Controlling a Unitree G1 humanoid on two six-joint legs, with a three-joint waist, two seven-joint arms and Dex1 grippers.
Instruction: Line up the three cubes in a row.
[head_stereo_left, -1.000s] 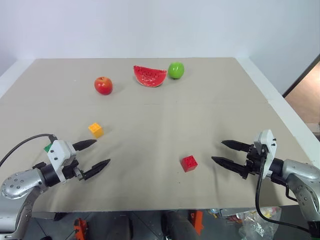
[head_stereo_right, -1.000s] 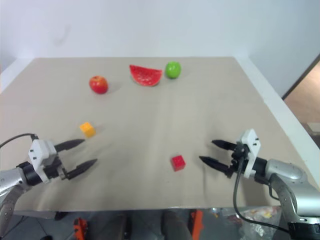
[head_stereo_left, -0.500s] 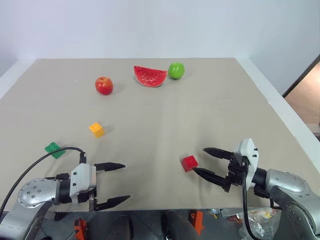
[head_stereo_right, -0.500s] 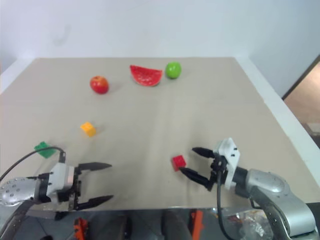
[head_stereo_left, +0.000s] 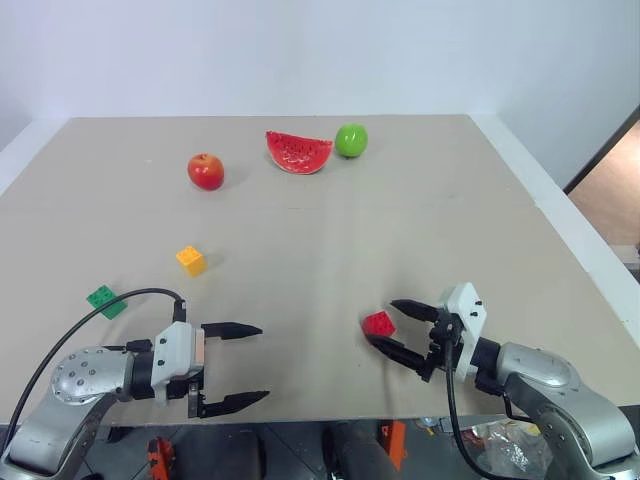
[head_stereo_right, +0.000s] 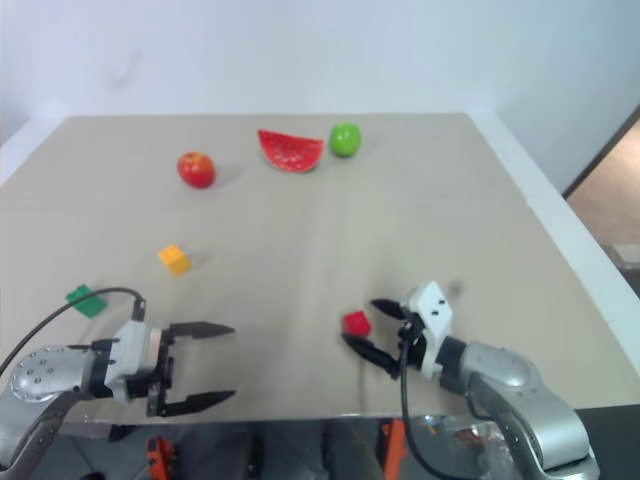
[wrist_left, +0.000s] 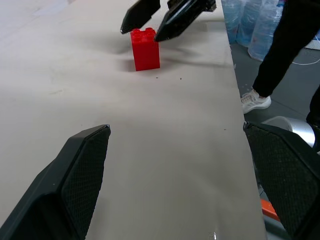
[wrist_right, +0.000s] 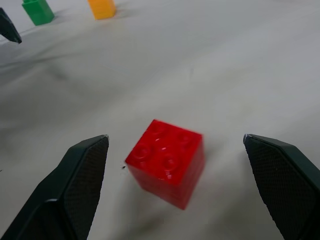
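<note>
Three studded cubes lie apart on the beige table. The red cube (head_stereo_left: 378, 323) sits near the front, right of centre, with my right gripper (head_stereo_left: 385, 325) open and its fingertips on either side of it, not touching; the right wrist view shows the red cube (wrist_right: 166, 162) between the fingers. The orange-yellow cube (head_stereo_left: 190, 260) lies left of centre, and the green cube (head_stereo_left: 105, 299) is further left and nearer. My left gripper (head_stereo_left: 255, 363) stands open and empty by the front edge, pointing right toward the red cube (wrist_left: 145, 48).
A red apple (head_stereo_left: 206, 171), a watermelon slice (head_stereo_left: 297, 152) and a green apple (head_stereo_left: 351, 139) stand along the back of the table. A person's leg and shoe (wrist_left: 256, 101) and several water bottles (wrist_left: 251, 23) are beyond the table's front edge (head_stereo_left: 320, 418).
My right gripper has moved left until its fingertips flank the red cube. My left gripper swung right and back toward the front edge, uncovering the green cube.
</note>
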